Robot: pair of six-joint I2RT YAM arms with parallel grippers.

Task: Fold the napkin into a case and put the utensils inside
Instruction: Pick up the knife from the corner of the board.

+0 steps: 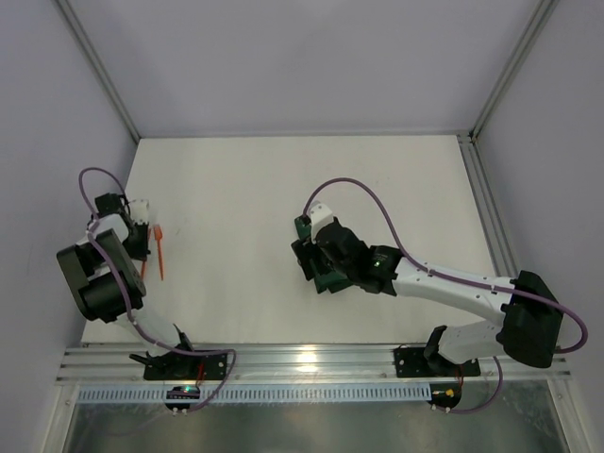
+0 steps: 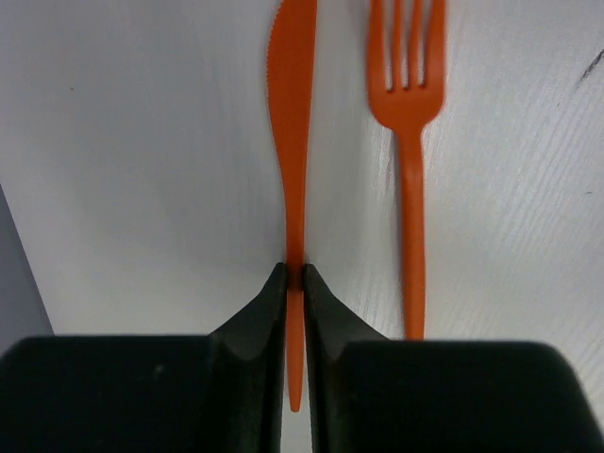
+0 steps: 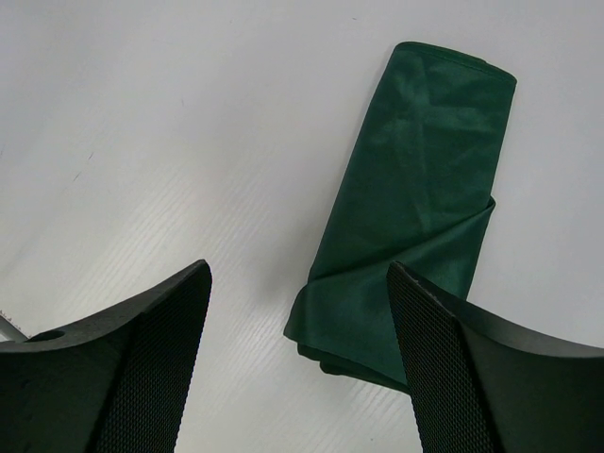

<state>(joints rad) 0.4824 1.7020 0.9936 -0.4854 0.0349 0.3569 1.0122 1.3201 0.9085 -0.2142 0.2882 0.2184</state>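
On my left wrist feed, the two black fingers [image 2: 253,326] of the left gripper [image 2: 293,276] are pressed in on the handle of a thin bright orange plastic knife [image 2: 293,113], pinching it right at their tips in the lower middle of the frame. On the right wrist feed, the black mesh-faced fingers [image 3: 142,368] of the right gripper [image 3: 299,274] stand wide apart and grip nothing.

The flat white table [image 1: 236,189] fills the middle of the overhead view. The left arm sits at its left edge and the right arm reaches in from the lower right toward the centre.

The napkin is a dark green matte cloth, already folded into a narrow oblong case [image 3: 415,189]. It runs from the upper right of the right wrist frame down to the lower middle, with a diagonal flap edge crossing its lower half. Its lower end lies on the table, well below the spread fingers. Neither finger touches it.

The knife points toward the top of the left wrist frame, its serrated edge facing left and its handle end poking back past the fingertips. I cannot tell whether it is lifted or flat on the table.

A bright orange plastic fork [image 2: 409,94] lies just beside the knife on its right, parallel to it. Its tines are at the top of the frame and it looks slightly blurred.
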